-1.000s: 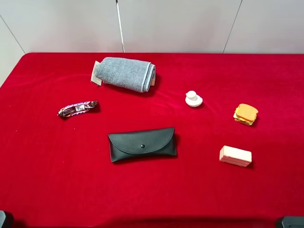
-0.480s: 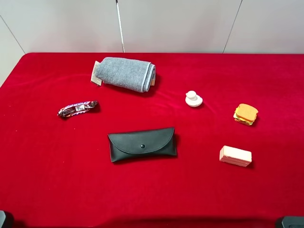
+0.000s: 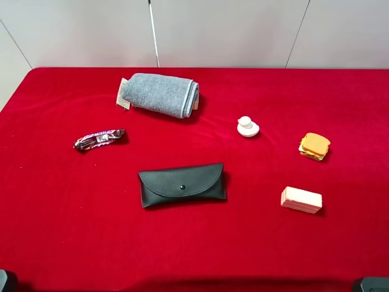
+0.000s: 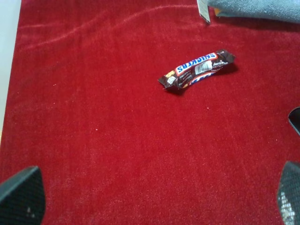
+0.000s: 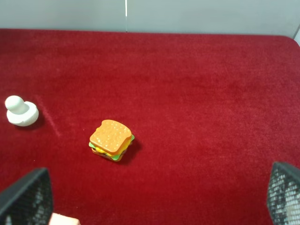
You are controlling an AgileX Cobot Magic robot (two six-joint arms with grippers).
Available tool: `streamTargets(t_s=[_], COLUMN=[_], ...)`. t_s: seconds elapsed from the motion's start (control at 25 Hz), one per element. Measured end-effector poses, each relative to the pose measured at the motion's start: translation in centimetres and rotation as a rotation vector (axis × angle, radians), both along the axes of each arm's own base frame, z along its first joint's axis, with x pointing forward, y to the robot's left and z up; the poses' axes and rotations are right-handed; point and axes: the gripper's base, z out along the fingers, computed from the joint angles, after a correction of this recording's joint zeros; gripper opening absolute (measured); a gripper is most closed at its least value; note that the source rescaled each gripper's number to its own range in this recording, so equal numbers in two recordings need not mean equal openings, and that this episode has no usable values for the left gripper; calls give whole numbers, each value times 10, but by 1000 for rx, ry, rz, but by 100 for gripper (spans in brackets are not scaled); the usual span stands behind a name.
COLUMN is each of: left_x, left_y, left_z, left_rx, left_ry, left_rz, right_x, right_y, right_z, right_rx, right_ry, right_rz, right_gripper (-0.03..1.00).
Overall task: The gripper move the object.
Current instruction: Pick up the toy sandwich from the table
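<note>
– Right tool (image 5: 157, 196) is seen wide open, and nothing is gripped. Where is the toy sandwich (image 5: 111, 139) found?
– It is laid on the red worktop (image 5: 211, 93), ahead of the tool, apart from the white knob (image 5: 20, 111) and the pink block (image 3: 301, 199).
– What can be spoiled from here?
– If the descent is aimed off centre, the sandwich can be pushed aside, or pinched by one corner and dropped.

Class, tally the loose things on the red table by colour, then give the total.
Grey: 1, rolled towel
Black: 1, glasses case
Brown: 1, Snickers bar
White: 1, knob piece
Orange: 1, toy sandwich
Pink: 1, block
Total: 6
</note>
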Motion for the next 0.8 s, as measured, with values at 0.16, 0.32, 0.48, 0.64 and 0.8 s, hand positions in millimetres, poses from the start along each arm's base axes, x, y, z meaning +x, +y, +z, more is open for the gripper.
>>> streamTargets(t_s=[0.16,0.32,0.48,0.64,0.8], left_x=[0,0,0,0,0], left_y=[0,0,0,0,0], left_z=[0,0,0,0,0], left_rx=[0,0,0,0,0], left_ry=[0,0,0,0,0], left_rz=[0,0,0,0,0], right_x=[0,0,0,0,0], right_y=[0,0,0,0,0], right_z=[0,0,0,0,0], right_rx=[0,0,0,0,0], right_ry=[0,0,1,1,1], right_rz=[0,0,0,0,0], right_gripper=[100,100,100,100,100])
